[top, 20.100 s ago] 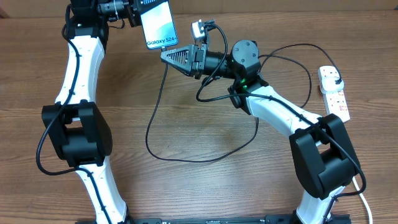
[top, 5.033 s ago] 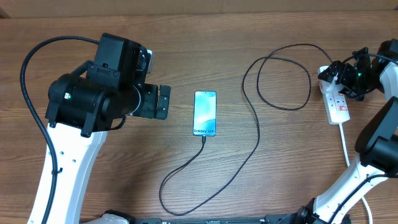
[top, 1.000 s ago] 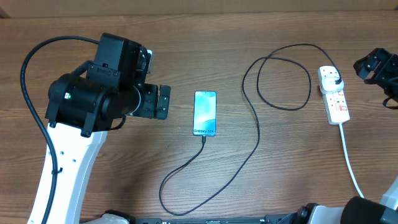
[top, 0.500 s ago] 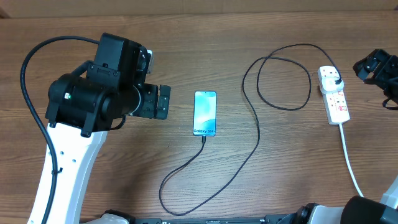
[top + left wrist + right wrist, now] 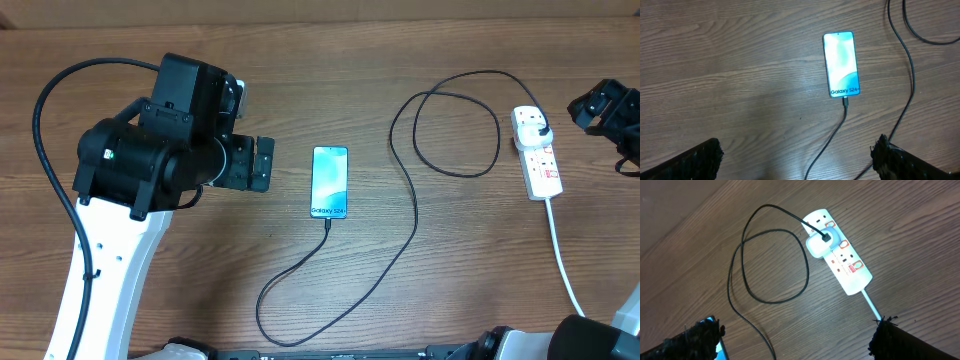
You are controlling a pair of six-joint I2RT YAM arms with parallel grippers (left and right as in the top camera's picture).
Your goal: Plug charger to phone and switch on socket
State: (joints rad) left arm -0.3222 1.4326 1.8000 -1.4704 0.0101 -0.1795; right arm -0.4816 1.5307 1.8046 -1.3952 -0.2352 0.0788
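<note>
The phone [image 5: 330, 182] lies flat mid-table with its light blue screen up, also in the left wrist view [image 5: 841, 64]. The charger cable [image 5: 405, 215] is plugged into its lower end [image 5: 844, 102] and loops to the plug head [image 5: 537, 125] seated in the white socket [image 5: 541, 160]. In the right wrist view the socket [image 5: 850, 267] shows red switch marks; their position cannot be read. My left gripper [image 5: 258, 164] hovers open left of the phone, nothing between its fingers [image 5: 695, 162]. My right gripper [image 5: 597, 106] hangs open right of the socket, apart from it.
The socket's thick white cord [image 5: 562, 255] runs toward the front right edge. The cable forms one loop [image 5: 455, 125] left of the socket and another [image 5: 300, 300] near the front. The bulky left arm [image 5: 150, 160] stands over the left side.
Nothing has moved over the last second. Five seconds ago my right gripper was at the socket; it has since drawn off to the right.
</note>
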